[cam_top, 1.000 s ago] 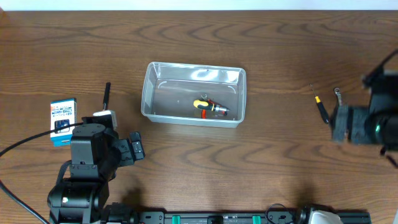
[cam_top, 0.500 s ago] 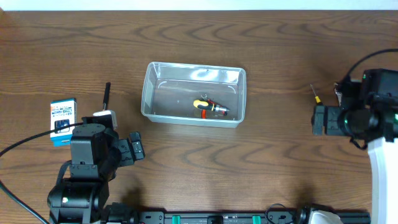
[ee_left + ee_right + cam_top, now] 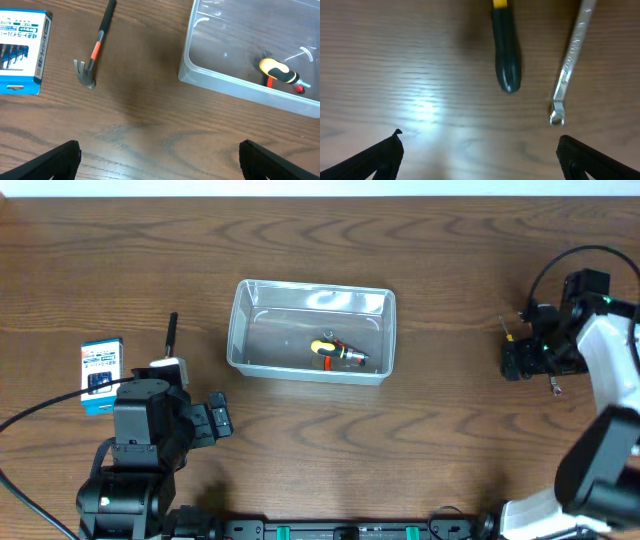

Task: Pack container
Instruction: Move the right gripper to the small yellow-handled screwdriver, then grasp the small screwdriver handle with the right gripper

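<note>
Container [image 3: 270,330] is noted upright and open-topped near the middle of the wooden worktop [image 3: 450,440], between the two arms. One hand tool with a yellow-and-black handle and a separate red-handled tool under it are seen lying on its floor, towards the right-hand wall; the same tools are picked up through the clear wall [image 3: 225,84] in the left wrist view.

Left pincer [image 3: 160,162]: fingers spread wide, nothing between them, held above bare wood just short of the container's near-left corner. A small hammer with a black shaft and orange band [image 3: 95,47] is seen lying left of the container, apart from it. A blue-and-white box [image 3: 20,52] lies further left, flat.

Right pincer [image 3: 482,160]: released, nothing gripped, held over the far right of the worktop, well apart from the container. Just ahead of it a black screwdriver handle with a yellow collar [image 3: 505,55] and a slim metal wrench [image 3: 570,65] are seen side by side, not touching.
</note>
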Available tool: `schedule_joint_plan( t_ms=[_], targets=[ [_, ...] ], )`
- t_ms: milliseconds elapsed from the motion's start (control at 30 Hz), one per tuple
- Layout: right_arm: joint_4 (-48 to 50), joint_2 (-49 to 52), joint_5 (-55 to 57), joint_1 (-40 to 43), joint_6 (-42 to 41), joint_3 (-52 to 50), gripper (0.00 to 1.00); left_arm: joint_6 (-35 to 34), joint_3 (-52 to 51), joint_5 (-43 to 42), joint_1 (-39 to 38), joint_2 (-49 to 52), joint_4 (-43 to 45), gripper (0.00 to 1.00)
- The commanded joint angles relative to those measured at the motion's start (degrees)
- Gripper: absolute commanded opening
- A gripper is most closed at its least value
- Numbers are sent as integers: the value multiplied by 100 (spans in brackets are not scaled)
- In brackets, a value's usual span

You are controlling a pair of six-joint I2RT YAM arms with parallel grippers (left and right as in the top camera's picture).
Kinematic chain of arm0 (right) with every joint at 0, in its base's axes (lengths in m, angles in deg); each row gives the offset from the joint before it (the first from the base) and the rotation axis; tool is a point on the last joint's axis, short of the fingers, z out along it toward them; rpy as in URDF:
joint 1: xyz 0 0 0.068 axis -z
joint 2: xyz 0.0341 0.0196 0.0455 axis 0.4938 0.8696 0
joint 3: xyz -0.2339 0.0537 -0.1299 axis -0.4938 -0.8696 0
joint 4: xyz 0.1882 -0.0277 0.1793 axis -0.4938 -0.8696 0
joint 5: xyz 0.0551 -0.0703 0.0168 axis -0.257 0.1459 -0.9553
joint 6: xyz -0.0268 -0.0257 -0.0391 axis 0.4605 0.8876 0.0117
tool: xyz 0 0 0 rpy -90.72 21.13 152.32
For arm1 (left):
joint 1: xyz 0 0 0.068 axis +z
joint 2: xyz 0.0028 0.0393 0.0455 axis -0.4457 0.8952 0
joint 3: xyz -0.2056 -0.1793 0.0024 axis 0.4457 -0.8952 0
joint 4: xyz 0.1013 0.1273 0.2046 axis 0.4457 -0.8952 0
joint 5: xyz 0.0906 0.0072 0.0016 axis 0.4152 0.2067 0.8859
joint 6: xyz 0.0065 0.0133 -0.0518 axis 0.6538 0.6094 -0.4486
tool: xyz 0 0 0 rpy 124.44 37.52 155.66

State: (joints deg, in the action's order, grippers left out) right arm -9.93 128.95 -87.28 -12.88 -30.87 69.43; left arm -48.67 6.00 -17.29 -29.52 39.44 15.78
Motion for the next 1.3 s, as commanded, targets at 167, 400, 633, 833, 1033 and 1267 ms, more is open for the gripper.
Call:
schedule_joint_plan(
  t_ms=[167, 400, 633, 833, 1033, 1267],
  targets=[
    [509, 702, 103, 35, 549, 442, 99, 13, 114, 68, 13, 0, -11, 98],
    [990, 774, -72, 33, 1008, 450, 99, 13, 114, 68, 13, 0, -2, 98],
    [1154, 992, -116, 9, 1102, 450, 99, 13, 114, 68, 13, 0, 55, 98],
    [1257, 1220, -144, 7, 1102, 450, 99, 13, 114, 68, 13, 0, 55, 98],
    [1331, 1401, -245, -31, 1106, 450, 99, 13, 114, 68, 13, 0, 55, 98],
    [1268, 1670, -389, -68, 1121, 448, 98, 13, 114, 68, 13, 0, 55, 98]
  ],
)
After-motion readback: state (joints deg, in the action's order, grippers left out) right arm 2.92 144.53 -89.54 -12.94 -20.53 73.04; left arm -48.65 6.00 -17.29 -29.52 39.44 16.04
